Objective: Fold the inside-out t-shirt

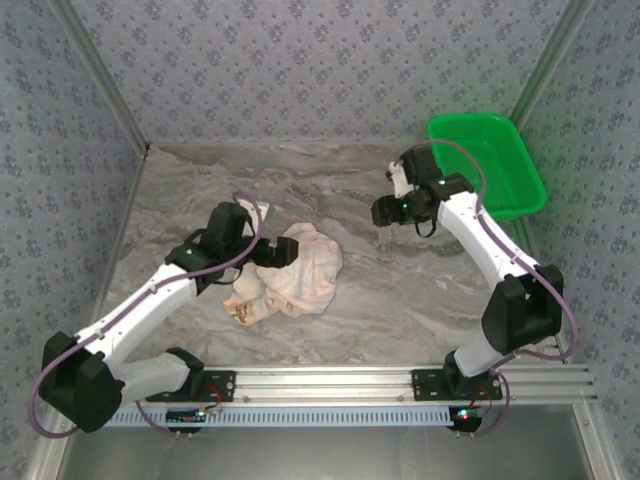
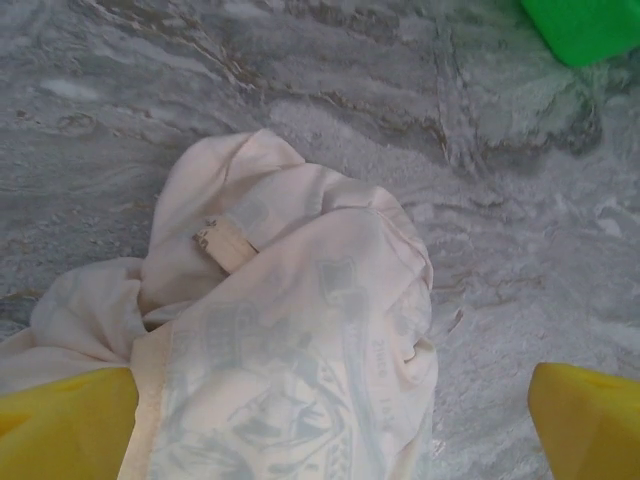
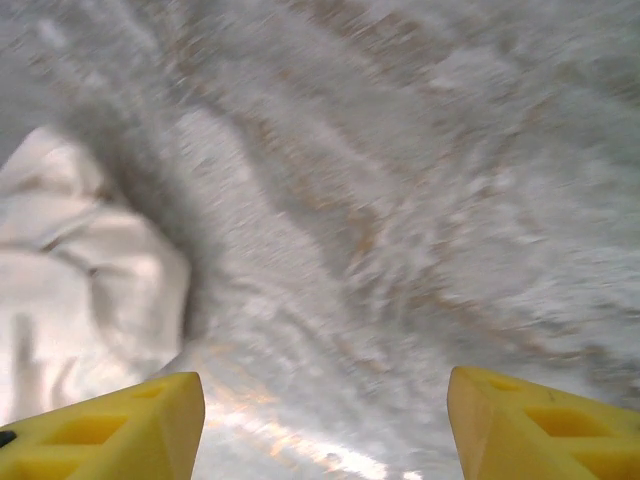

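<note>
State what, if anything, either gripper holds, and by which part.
Nothing is held. The left gripper stands open over the crumpled t-shirt; the right gripper is open above the table.

**Top view.** I read bright, even, diffuse light from overhead across the table (image 1: 420,280). My reference landmark is the t-shirt (image 1: 300,268). Shadows are soft, and the darkest sits just left of the shirt, under the left arm. Focus is sharp throughout.

**Left wrist view.** The shirt is moderately exposed and inside out, so I see its print only as faint grey. The marble beyond the shirt is acceptably sharp. The left gripper's fingers (image 2: 60,425), below the shirt, are soft-edged.

**Right wrist view.** Heavy blur streaks the marble right of the shirt. A dark shadow hugs the shirt's right edge. A glare patch lies below and right of it.
</note>
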